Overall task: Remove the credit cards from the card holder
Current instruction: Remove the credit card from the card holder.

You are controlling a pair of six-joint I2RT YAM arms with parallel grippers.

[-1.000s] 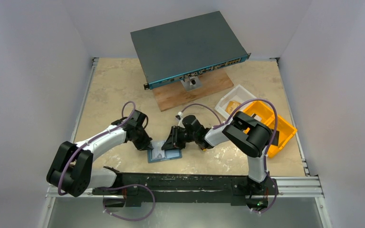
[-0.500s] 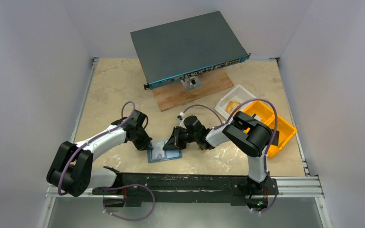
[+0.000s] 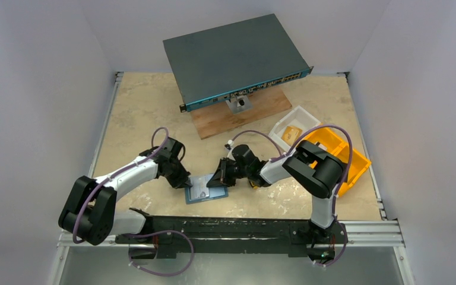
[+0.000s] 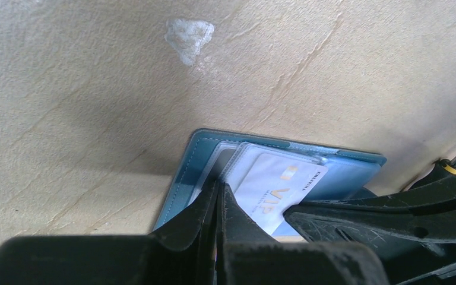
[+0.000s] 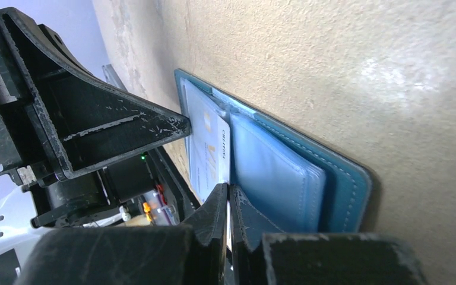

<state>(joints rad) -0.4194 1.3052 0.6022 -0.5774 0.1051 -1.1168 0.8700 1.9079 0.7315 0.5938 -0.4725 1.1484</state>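
Seen from above, the card holder (image 3: 209,195) is only a small teal patch, lying open and flat on the desk (image 3: 142,113) near its front edge. The wrist views add the detail: a stitched teal cover, smooth paler blue pockets (image 5: 273,178), a clear sleeve (image 4: 225,160) and 1 glossy white card (image 4: 273,184) lettered "VIP", sticking partly out of its slot. The desk is matte beige, mottled and finely cracked. The left arm (image 3: 127,175) and right arm (image 3: 273,169) both reach low and inward, with their wrists angled down at the holder from either side. The left gripper (image 4: 218,189) has its scuffed black fingers pressed together, the tips on the holder's left half at the sleeve. The right gripper (image 5: 230,191) is likewise closed, its tips at the card's edge. Whether they pinch the card cannot be told.
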